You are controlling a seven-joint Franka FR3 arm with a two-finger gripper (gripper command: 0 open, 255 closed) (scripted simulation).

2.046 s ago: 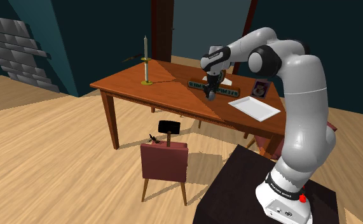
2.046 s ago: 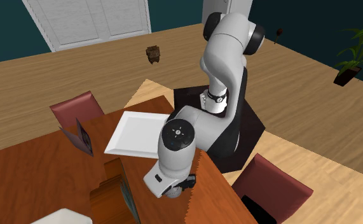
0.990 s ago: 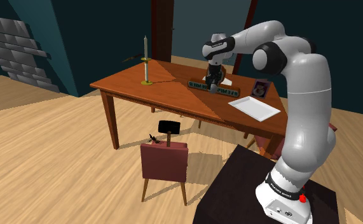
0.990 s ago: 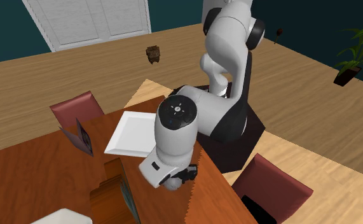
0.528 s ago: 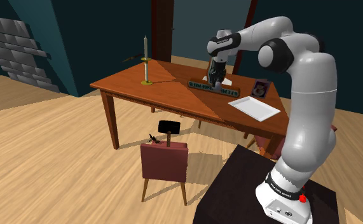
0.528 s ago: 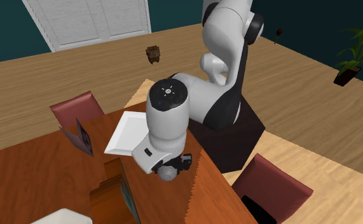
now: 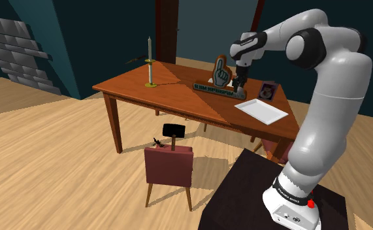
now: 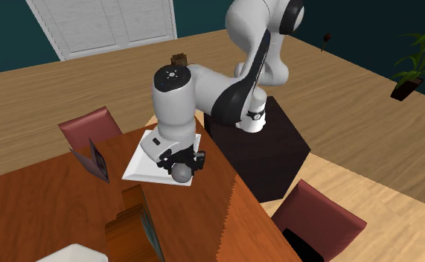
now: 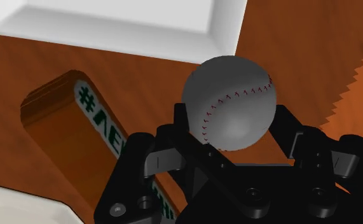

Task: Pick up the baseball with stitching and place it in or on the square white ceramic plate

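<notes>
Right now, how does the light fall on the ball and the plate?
Wrist view: the baseball is grey, shaded on one side, stitching sharp; the plate is bright white, without glare. Second exterior view: the baseball looks dark grey; a saw-toothed shade edge crosses the table.

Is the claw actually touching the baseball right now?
Touching. The wrist view shows the claw with its black fingers pressed against both sides of the grey baseball.
</notes>
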